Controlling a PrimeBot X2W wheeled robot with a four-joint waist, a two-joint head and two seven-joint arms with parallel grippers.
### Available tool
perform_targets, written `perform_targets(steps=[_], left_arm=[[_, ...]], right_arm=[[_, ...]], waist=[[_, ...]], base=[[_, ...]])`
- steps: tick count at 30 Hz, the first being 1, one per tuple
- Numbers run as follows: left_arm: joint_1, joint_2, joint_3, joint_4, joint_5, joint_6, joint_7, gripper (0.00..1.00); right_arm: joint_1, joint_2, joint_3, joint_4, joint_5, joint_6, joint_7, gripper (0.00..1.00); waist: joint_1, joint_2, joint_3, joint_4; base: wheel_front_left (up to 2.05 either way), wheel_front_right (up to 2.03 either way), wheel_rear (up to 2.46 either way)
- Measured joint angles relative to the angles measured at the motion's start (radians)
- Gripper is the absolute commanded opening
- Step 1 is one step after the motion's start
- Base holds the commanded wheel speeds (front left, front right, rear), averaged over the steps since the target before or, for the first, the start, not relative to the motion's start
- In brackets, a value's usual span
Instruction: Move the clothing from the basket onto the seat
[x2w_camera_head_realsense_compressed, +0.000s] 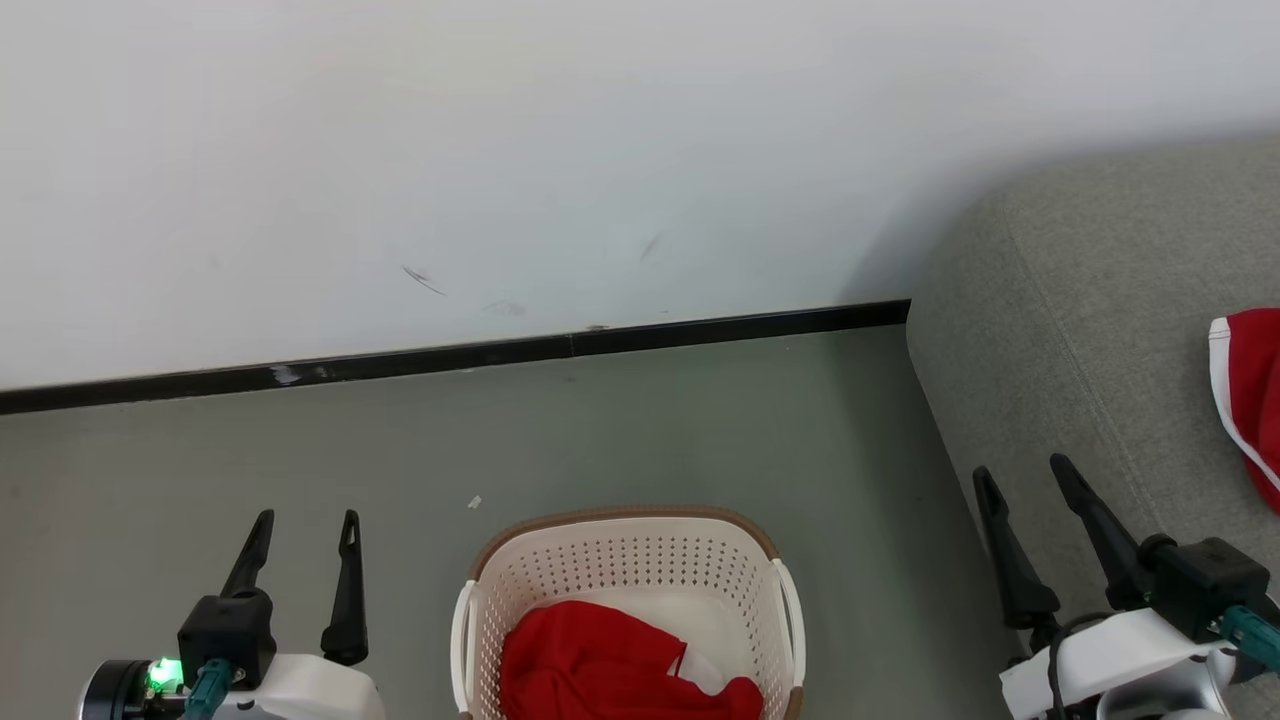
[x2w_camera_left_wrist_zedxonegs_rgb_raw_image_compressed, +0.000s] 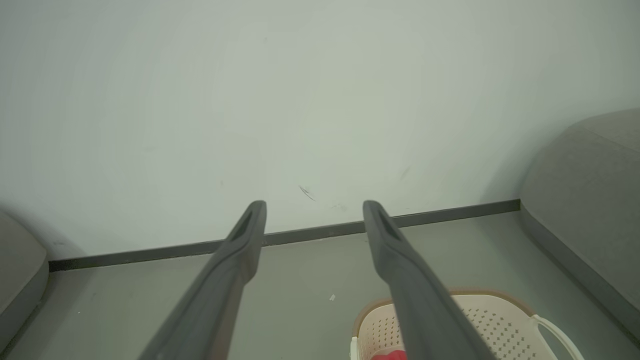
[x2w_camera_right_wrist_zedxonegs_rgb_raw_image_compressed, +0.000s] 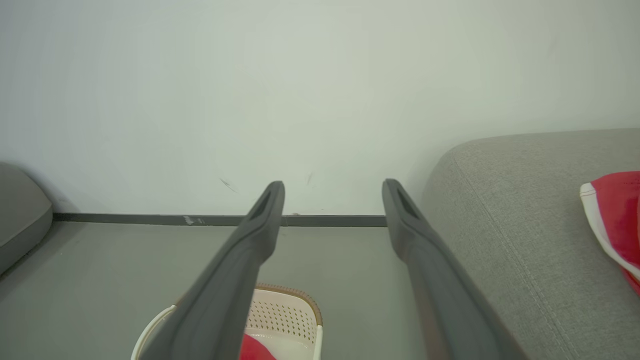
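We log a large grey woven-fabric sofa at right, with one bright red, white-trimmed garment lying on it. Bare grey floor runs to the wall. The oval cream perforated basket sits between the arms with red clothing inside. Left fingers and right fingers are spread wide, holding nothing; the right pair is beside the sofa's edge.
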Motion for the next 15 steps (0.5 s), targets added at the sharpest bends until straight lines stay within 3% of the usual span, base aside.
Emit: perform_targets(steps=[8, 15], left_arm=[[-0.009, 0.008, 0.004, -0.003, 0.0, 0.0, 0.0, 1.0], [-0.033, 0.028, -0.026, 0.001, 0.019, -0.026, 0.012, 1.0]], right_arm=[[-0.001, 0.0, 0.002, -0.017, 0.0, 0.0, 0.005, 1.0], [-0.004, 0.0, 0.0, -0.033, 0.0, 0.0, 0.005, 1.0]], waist=[[0.0, 0.0, 0.023, 0.006], [0.0, 0.0001, 0.05, 0.004]], base=[[0.0, 0.0, 0.0], [0.0, 0.0, 0.0]])
